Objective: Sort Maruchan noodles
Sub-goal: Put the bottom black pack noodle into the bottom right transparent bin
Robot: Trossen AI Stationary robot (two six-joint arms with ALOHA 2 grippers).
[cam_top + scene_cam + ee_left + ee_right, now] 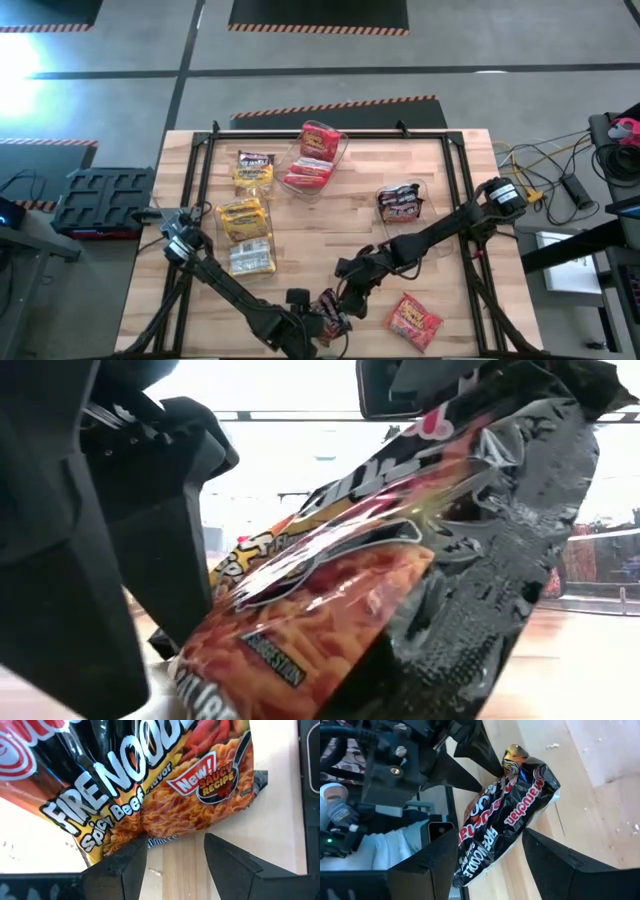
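Observation:
A dark Maruchan noodles packet (pixel 330 308) with an orange noodle print sits near the table's near edge, between both grippers. My right gripper (pixel 490 847) comes from the far right and is shut on this packet (pixel 505 815). My left gripper (pixel 175 847) is open and faces the packet (pixel 150 785) from the near left. Its fingertips stand just at the packet's printed end; whether they touch it, I cannot tell. In the low view the packet (pixel 400 560) stands tilted, upper end high. My right gripper pinches the dark packet between its two fingers, one on each side edge (pixel 470 845), the fingers reaching along the packet. It comes slanting down from the table's far right. The packet is tilted, and its free end (pixel 516 756) points at my left gripper.
Clear bins sit farther back: one with red packets (pixel 315 155), one with dark packets (pixel 400 203). Yellow packets (pixel 245 220) lie on the left side. A red packet (pixel 413 320) lies loose near the right near corner. The black frame rails (pixel 200 170) edge the table.

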